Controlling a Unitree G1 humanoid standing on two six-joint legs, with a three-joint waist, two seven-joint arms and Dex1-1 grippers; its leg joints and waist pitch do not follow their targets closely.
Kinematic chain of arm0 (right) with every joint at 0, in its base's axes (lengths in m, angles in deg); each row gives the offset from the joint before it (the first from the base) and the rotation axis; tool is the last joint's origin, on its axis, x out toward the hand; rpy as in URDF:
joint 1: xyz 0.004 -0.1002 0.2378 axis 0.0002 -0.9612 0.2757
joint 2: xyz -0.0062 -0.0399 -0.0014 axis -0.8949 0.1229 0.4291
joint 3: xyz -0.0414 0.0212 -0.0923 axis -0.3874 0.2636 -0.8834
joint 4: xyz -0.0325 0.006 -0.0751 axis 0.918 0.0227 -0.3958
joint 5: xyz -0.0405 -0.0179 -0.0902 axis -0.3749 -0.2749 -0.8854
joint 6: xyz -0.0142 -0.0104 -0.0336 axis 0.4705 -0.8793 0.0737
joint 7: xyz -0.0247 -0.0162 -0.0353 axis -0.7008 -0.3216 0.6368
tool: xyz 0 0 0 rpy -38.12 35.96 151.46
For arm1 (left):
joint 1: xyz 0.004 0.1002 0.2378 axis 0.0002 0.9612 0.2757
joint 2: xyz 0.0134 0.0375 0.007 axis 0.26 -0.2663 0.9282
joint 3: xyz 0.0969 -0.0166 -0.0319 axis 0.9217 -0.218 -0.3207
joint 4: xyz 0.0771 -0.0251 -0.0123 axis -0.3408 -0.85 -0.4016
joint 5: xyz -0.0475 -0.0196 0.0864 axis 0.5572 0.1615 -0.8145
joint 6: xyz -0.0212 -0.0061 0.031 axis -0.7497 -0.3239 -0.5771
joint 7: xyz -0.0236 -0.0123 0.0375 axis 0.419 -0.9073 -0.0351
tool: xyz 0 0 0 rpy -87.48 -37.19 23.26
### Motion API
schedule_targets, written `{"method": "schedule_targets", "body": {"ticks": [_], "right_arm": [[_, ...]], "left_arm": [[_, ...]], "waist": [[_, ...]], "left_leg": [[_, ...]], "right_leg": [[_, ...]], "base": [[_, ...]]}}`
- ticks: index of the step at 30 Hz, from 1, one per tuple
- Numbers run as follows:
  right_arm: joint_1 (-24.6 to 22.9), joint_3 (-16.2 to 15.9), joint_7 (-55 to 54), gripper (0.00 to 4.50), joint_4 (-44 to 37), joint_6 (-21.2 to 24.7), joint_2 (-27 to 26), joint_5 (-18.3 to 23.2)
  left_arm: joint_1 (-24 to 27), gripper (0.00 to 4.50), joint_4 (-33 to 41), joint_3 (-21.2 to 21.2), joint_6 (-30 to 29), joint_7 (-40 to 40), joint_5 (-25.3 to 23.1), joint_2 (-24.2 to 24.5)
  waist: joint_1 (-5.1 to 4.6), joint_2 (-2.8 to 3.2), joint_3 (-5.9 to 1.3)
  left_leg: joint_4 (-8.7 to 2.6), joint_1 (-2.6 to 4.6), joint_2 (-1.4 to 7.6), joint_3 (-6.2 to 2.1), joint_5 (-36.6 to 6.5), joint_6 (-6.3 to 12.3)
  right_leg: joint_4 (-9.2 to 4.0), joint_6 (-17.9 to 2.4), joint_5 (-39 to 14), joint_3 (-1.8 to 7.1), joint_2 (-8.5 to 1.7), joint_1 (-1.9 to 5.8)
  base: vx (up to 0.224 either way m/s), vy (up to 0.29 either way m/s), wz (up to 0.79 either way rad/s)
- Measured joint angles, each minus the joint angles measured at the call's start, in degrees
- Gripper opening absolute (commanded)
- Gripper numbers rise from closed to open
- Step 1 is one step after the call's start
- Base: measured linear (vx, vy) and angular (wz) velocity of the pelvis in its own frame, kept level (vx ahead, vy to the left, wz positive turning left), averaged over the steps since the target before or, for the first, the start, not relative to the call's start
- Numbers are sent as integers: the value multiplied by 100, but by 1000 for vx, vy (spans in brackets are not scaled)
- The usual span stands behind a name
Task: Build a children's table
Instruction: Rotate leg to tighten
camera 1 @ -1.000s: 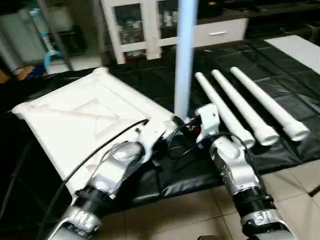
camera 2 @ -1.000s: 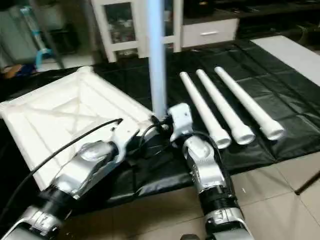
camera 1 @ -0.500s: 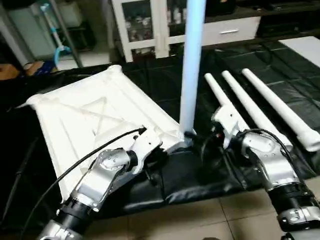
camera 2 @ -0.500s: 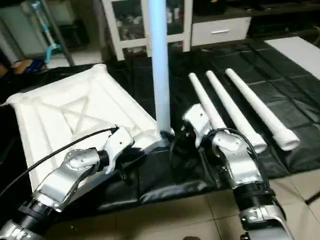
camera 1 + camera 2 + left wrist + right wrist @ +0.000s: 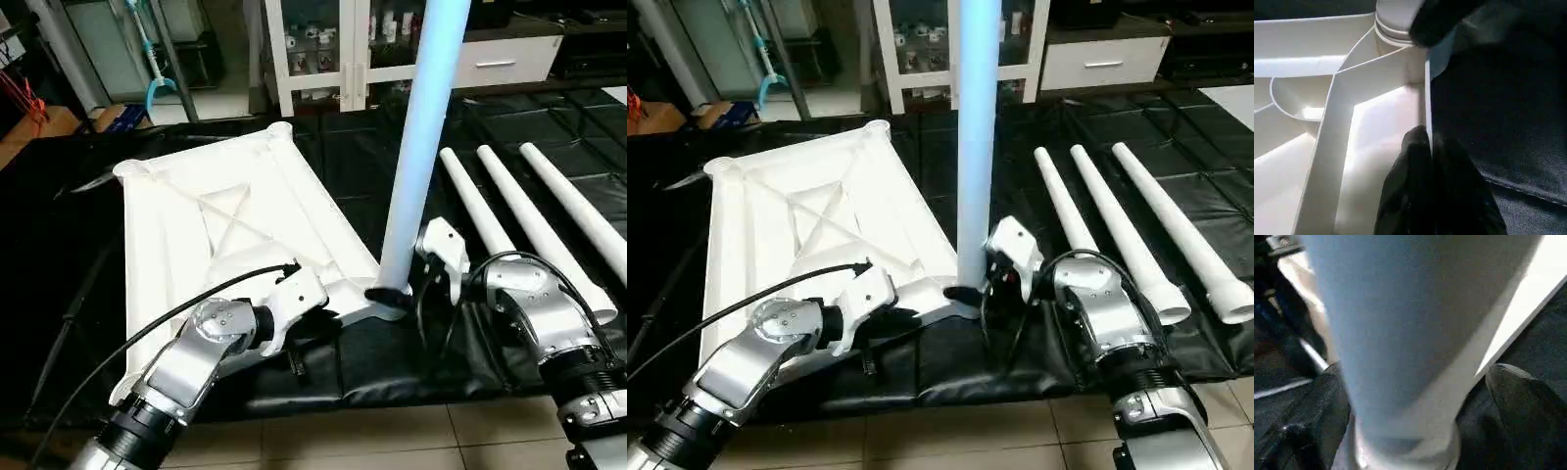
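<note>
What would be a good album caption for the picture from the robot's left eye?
One leg stands upright in a corner of the upturned tabletop, three legs lie beside it.

The tabletop lies underside up on the left part of the black-covered table, one leg standing upright in its near right corner socket. Three more legs lie side by side on the table's right part. The cabinet stands beyond the table's far edge. The left hand sits at the tabletop's near edge; the right hand flanks the upright leg's foot.
</note>
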Motion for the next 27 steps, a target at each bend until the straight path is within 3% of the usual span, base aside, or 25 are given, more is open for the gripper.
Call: {"method": "schedule_targets", "body": {"ticks": [9,16,27], "right_arm": [[27,49,321,352,205,45,5,201],[2,282,483,292,207,428,-101,564],[-10,254,615,219,196,391,-77,550]], "left_arm": [[12,0,41,0,-33,79,0,52],[11,0,38,0,-34,98,1,54],[8,0,39,0,-59,116,3,54]], "waist": [[-3,2,-3],[0,16,-12],[3,19,-18]], "left_leg": [[1,2,4,0,0,0],[5,2,6,1,0,0],[9,2,9,0,0,0]], "right_leg": [[6,-1,1,-3,1,0],[9,-1,1,-4,1,1],[10,-1,1,-7,2,3]], "base": [[0,0,0],[0,0,0],[0,0,0]]}}
